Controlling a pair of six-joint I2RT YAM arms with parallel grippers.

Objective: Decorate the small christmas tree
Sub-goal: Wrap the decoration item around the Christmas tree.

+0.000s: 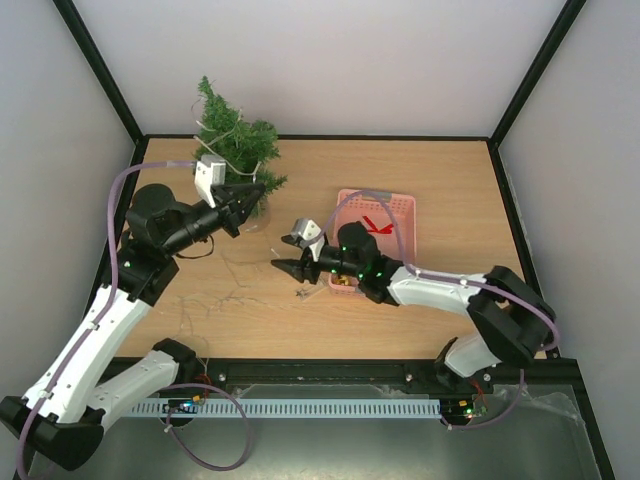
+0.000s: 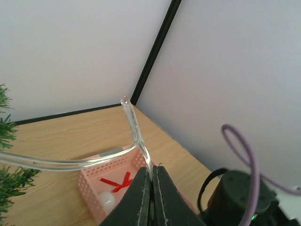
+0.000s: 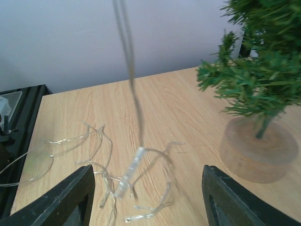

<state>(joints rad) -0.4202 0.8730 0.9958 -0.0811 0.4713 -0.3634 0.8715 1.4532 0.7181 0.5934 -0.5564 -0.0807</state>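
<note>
Small tree (image 1: 235, 140) stands far left on the table (image 1: 440, 180). Left gripper (image 1: 250, 205) just beside it, pinching the clear light string (image 2: 136, 127). Right gripper (image 1: 283, 266) mid-table, jaws spread and empty over the string's loose tangle, basket (image 1: 400, 210) to its right. Step looks like draping lights; next move probably needs the strand carried round the branches.

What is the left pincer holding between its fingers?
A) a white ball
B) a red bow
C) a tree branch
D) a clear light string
D: in the left wrist view the left pincer is shut on the clear light string.
</note>
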